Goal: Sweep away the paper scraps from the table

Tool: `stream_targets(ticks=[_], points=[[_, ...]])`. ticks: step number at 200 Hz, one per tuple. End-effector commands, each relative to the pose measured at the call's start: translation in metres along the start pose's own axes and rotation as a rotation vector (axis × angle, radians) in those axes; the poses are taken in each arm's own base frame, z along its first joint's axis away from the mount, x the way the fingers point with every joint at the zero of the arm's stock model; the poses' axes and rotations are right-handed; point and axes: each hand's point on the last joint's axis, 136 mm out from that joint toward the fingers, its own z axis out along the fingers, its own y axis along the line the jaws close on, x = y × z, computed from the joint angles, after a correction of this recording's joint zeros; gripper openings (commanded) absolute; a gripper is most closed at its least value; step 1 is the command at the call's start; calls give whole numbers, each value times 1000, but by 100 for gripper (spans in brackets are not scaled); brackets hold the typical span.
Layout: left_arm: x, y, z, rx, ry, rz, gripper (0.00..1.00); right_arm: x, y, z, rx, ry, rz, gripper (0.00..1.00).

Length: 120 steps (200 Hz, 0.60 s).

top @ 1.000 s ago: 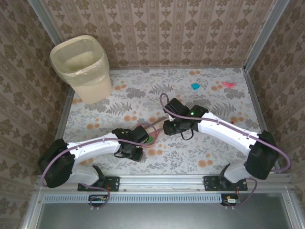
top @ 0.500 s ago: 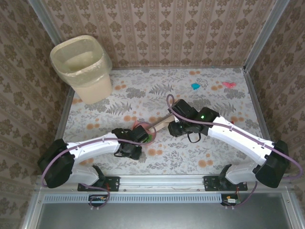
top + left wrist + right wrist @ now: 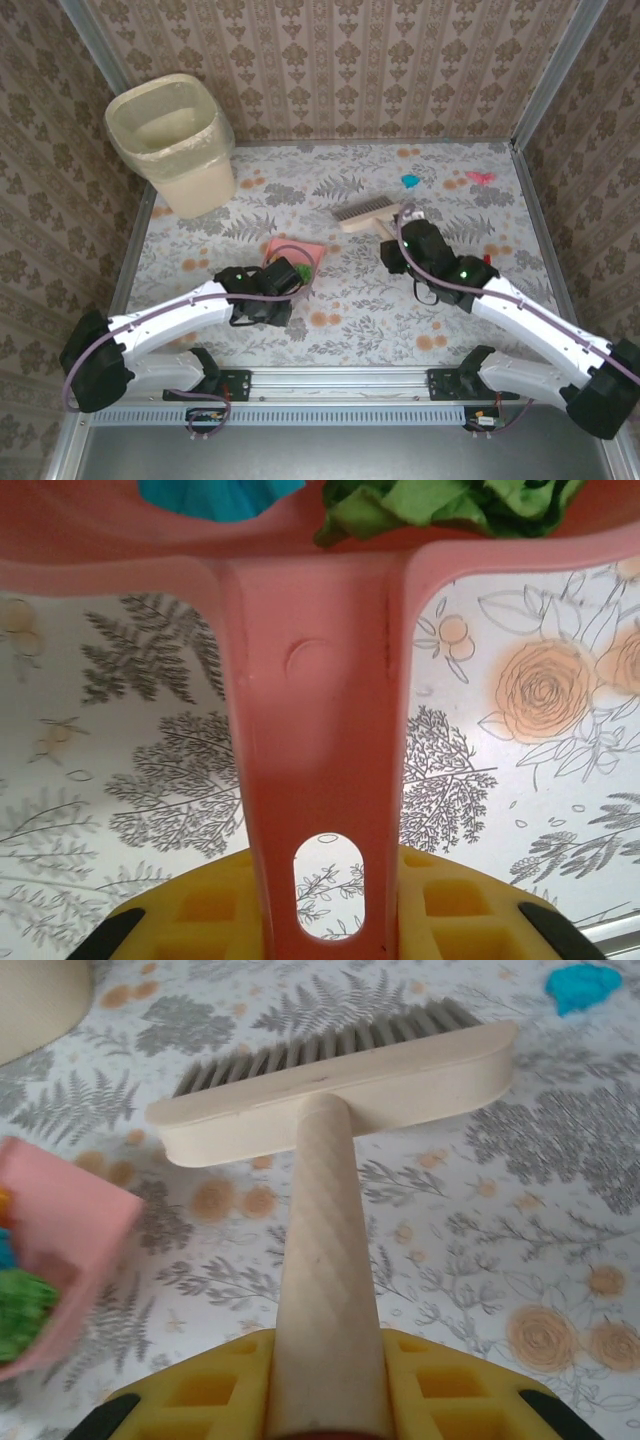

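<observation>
Currently, the left gripper point(image 3: 330, 920) is closing narrowly on the flat handle of the pink dustpan point(image 3: 318, 700), which is passing between its yellow pads point(image 3: 200, 915). Directly ahead of this gripper, the pan is carrying two of the paper scraps: a green scrap point(image 3: 440, 502) and a blue scrap point(image 3: 215, 490), both lying against its rear wall. Under the handle, the printed cloth of the table point(image 3: 120, 730) is showing.

The right gripper point(image 3: 325, 1400) is clamping the round wooden handle of the brush point(image 3: 330, 1090). The brush head is lying crosswise ahead of the fingers, with its bristles pointing away from them. To this gripper's left, a corner of the dustpan is showing. Beyond the brush head and to its right, a loose blue scrap point(image 3: 585, 985) is lying on the table, apart from the bristles. In the overhead view, a pink scrap point(image 3: 480, 177) is lying further right of it, near the table edge. A cream bin point(image 3: 175, 140) is standing well beyond the left gripper, to its left.
</observation>
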Motion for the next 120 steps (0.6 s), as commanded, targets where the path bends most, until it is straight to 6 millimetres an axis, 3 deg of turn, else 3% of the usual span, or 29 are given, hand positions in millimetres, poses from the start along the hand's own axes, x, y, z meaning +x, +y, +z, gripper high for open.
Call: stream_targets(ticks=[1,30,56,120], points=[[-12,11,-21,-43,-31,-58,0,-23,-8,4,-3,-208,90,0],[-18,13,-32,-40,-5,-70,0,-6,-21,13,5,-268,134,0],[-25,20,-47,-48,9,-84,0,1,-21,14,-41,-313,142,0],[-58,28,-110,85,-56,-167,0,18,6,35,-175,-250,100,0]])
